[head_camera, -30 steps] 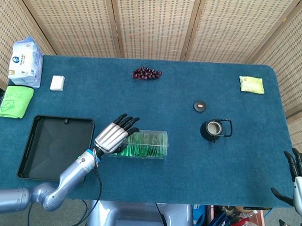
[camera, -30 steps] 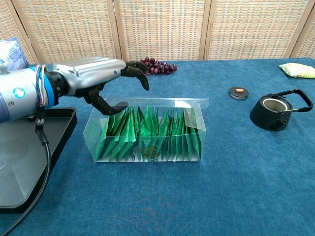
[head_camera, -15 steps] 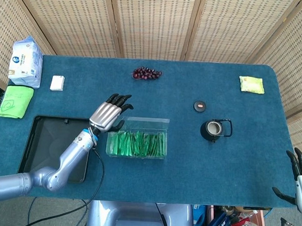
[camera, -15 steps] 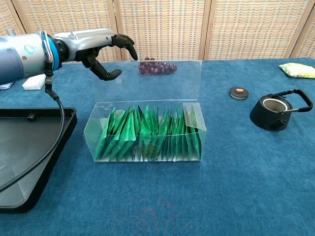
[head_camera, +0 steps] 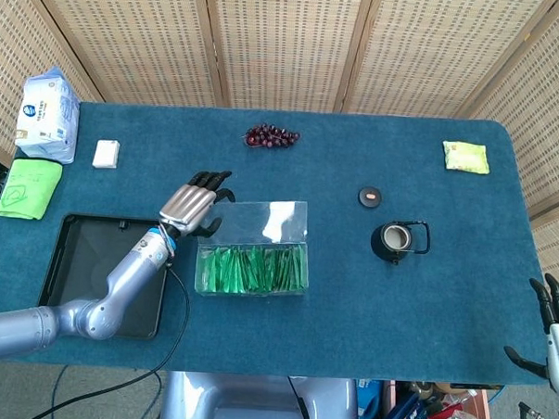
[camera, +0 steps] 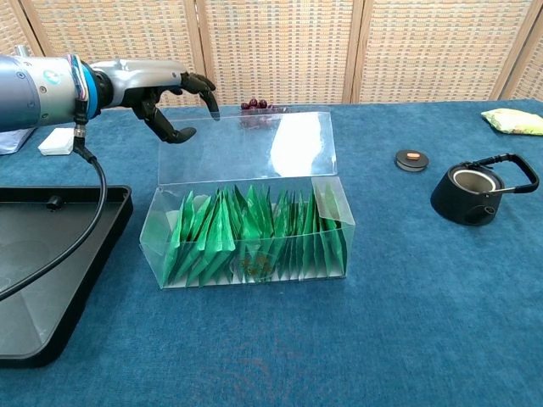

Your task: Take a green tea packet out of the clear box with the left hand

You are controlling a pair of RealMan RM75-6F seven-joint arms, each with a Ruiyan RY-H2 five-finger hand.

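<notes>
The clear box point(head_camera: 252, 273) point(camera: 246, 242) sits mid-table with its lid point(head_camera: 265, 219) point(camera: 248, 146) standing upright at the back. Inside, several green tea packets point(head_camera: 250, 268) point(camera: 254, 229) stand in a row. My left hand point(head_camera: 192, 206) point(camera: 164, 91) hovers at the lid's upper left corner, behind the box, fingers curved and apart, holding nothing. I cannot tell whether its fingertips touch the lid's edge. My right hand point(head_camera: 554, 325) shows only in the head view, off the table's near right corner, fingers spread and empty.
A black tray point(head_camera: 72, 284) point(camera: 34, 331) lies left of the box. A black teapot point(head_camera: 396, 240) point(camera: 475, 193) and small round lid point(head_camera: 370, 196) point(camera: 411, 159) stand to the right. Grapes point(head_camera: 271, 135) point(camera: 254, 105) lie behind; a yellow packet point(head_camera: 465, 156) point(camera: 515, 120) is far right.
The box lid has swung up from closed to upright. My left hand rose off the box and moved back to the lid's far left corner. The right hand barely moved.
</notes>
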